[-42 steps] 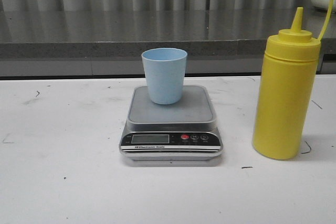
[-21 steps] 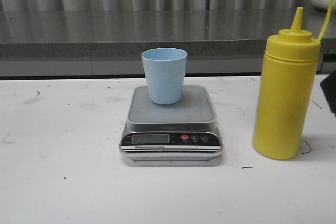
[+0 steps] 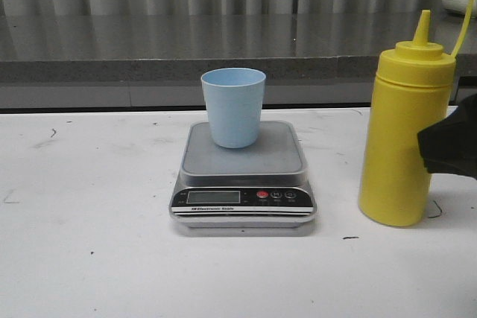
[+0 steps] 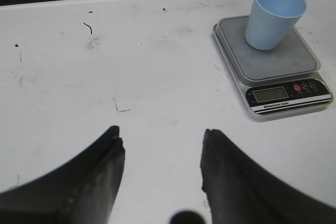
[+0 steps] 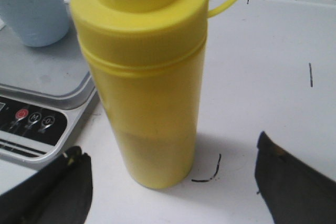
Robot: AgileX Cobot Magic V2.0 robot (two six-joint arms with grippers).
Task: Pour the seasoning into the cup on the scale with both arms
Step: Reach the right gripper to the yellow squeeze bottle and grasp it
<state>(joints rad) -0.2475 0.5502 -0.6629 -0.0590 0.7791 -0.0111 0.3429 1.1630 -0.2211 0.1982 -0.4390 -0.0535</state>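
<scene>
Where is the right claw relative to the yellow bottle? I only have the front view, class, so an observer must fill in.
Observer: The right claw is open, one finger on each side of the seasoning bottle, not touching.
Operator: And the left arm?
Observer: The left claw is open above bare table, off to one side of the scale.
Operator: Anything in the cup?
Observer: The cup looks empty.

Front view: low, level, facing forward across white table (image 3: 89, 258). Left wrist: high, looking down. Right wrist: close on tall yellow plastic squeeze bottle (image 5: 144, 77). All share grey-platform digital scale (image 3: 244, 176).
</scene>
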